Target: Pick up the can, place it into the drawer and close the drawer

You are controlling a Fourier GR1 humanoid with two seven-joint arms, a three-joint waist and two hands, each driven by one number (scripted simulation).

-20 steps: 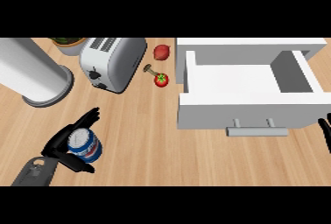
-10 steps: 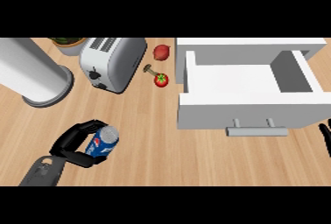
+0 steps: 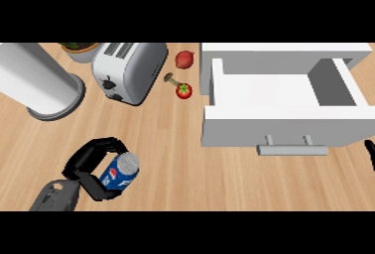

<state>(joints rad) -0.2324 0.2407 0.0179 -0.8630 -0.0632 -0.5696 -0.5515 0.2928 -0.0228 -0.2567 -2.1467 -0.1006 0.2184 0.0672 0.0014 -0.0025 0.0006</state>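
Observation:
A blue can [image 3: 119,172] with a silver top is tilted in my left hand [image 3: 89,165] at the lower left of the counter. The black fingers curl round its far side and the thumb wraps under it. The white drawer [image 3: 219,119] stands pulled open at the right, its inside bare and its grey handle [image 3: 292,149] facing me. Only a black fingertip of my right hand [image 3: 370,152] shows at the right edge, just right of the handle.
A silver toaster [image 3: 130,69] stands at the back left, with a large white cylinder [image 3: 35,84] further left. Beside the drawer's left wall lie a red fruit [image 3: 184,59] and a small tomato [image 3: 183,90]. A potted plant peeks in at the back, just left of the toaster.
My left hand went from open around the upright can to curled on it, and the can has tipped and shifted right. The right hand has slid further out of view.

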